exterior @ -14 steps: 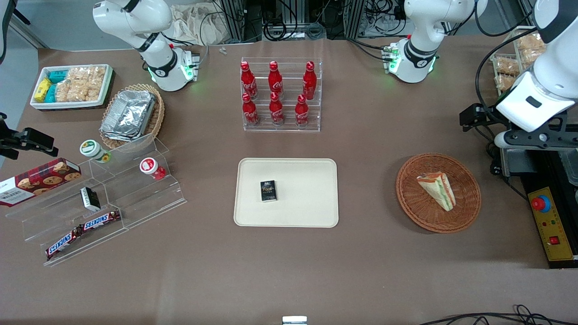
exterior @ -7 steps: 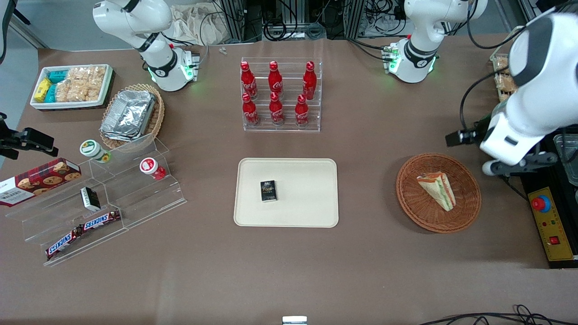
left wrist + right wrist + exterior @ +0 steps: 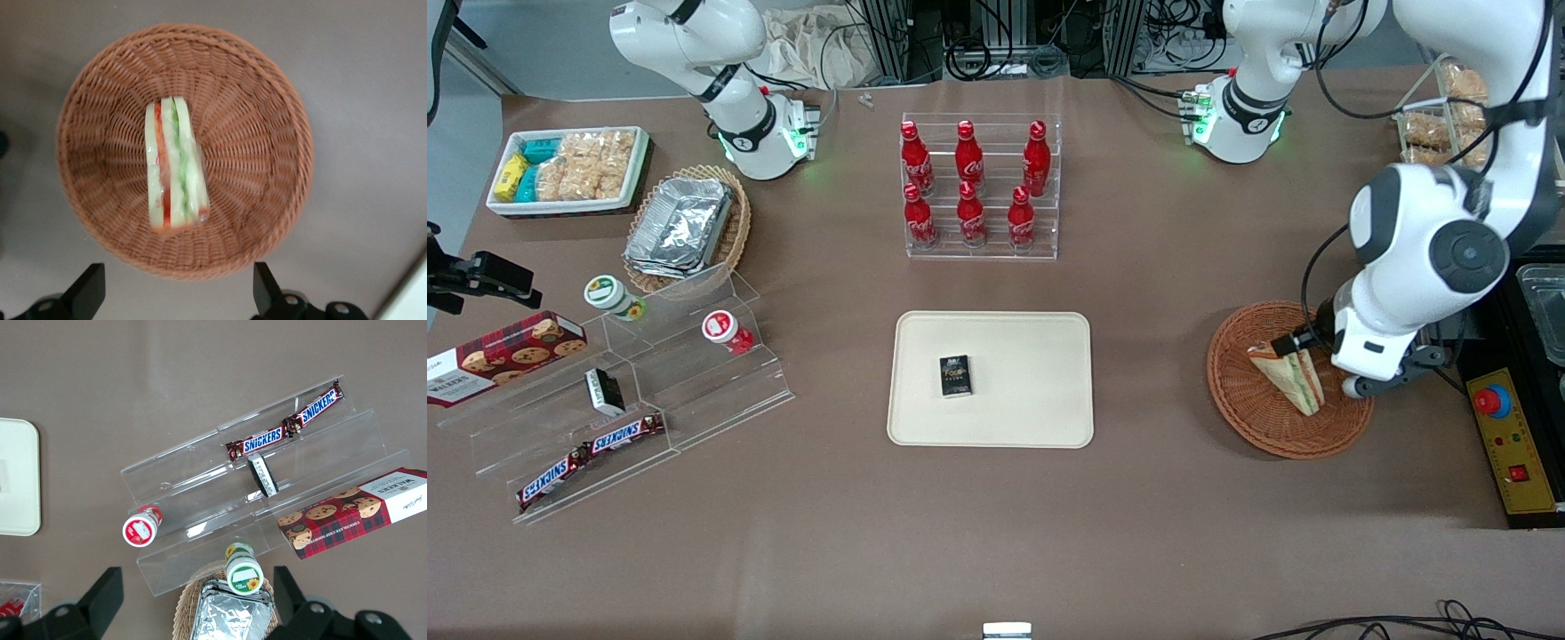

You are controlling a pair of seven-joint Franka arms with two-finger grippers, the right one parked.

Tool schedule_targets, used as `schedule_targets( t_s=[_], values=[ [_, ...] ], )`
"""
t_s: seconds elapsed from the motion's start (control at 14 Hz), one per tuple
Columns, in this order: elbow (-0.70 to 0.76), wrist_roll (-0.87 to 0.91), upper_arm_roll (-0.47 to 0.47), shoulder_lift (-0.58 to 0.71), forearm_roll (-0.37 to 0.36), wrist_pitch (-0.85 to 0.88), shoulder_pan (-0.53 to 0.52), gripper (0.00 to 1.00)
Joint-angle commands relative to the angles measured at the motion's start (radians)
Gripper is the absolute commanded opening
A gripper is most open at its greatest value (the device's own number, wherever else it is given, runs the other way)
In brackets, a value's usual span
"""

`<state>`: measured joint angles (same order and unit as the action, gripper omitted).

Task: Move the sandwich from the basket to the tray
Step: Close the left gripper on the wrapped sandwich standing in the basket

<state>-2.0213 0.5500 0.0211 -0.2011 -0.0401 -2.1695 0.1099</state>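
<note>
So right now the gripper point(image 3: 175, 293) hangs above the basket point(image 3: 267, 133) with its fingers point(image 3: 90, 288) spread wide and nothing between them. The sandwich point(image 3: 175, 167) lies in the middle of the basket, straight ahead of the gap between the fingertips. Its long axis points away from the fingers, so the two pads sit either side of its narrow width, which looks like what a straight drop-and-squeeze needs. The wrist camera shows that lineup nicely; the front camera doesn't, since the arm covers part of the basket point(image 3: 1254, 418) and the fingers there. What it does show is the tray point(image 3: 1040, 418) well off toward the parked arm, with a small dark box point(image 3: 955, 375) on it.
</note>
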Motion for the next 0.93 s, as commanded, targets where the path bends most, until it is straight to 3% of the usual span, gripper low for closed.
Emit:
schedule_targets(
  t_s=[0.0, 0.36, 0.43, 0.5, 0.57, 0.79, 0.86],
  values=[
    [-0.057, 0.08, 0.011, -0.073, -0.004, -0.152, 0.002, 1.0],
    [-0.06, 0.117, 0.04, -0.204, -0.004, -0.304, 0.004, 0.98],
    [-0.06, 0.123, 0.04, -0.216, -0.004, -0.318, 0.004, 0.71],
    [-0.059, 0.131, 0.04, -0.219, -0.004, -0.32, 0.004, 0.35],
    [-0.059, 0.133, 0.04, -0.219, -0.004, -0.32, 0.004, 0.23],
    [-0.057, 0.134, 0.04, -0.189, -0.004, -0.303, 0.004, 0.0],
    [-0.045, 0.134, 0.039, -0.135, 0.0, -0.25, 0.005, 0.0]
  ],
)
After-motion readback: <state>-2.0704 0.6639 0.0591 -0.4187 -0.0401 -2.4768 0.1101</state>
